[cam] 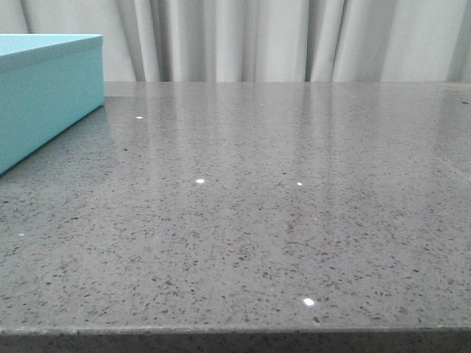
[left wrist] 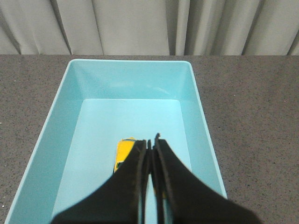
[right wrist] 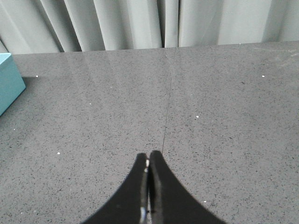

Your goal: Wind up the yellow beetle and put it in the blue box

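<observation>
The yellow beetle (left wrist: 125, 151) lies on the floor of the open blue box (left wrist: 79, 84), partly hidden behind my left fingers. My left gripper (left wrist: 150, 140) is shut and empty, held above the box's inside. The box also shows at the far left of the front view (cam: 44, 95) and at the edge of the right wrist view (right wrist: 7, 81). My right gripper (right wrist: 148, 156) is shut and empty above the bare grey table (right wrist: 210, 116). Neither gripper shows in the front view.
The speckled grey table (cam: 257, 206) has a front edge close to the camera. Pale curtains (cam: 280, 37) hang behind the table's far edge. A thin seam (right wrist: 169, 102) runs across the tabletop in the right wrist view.
</observation>
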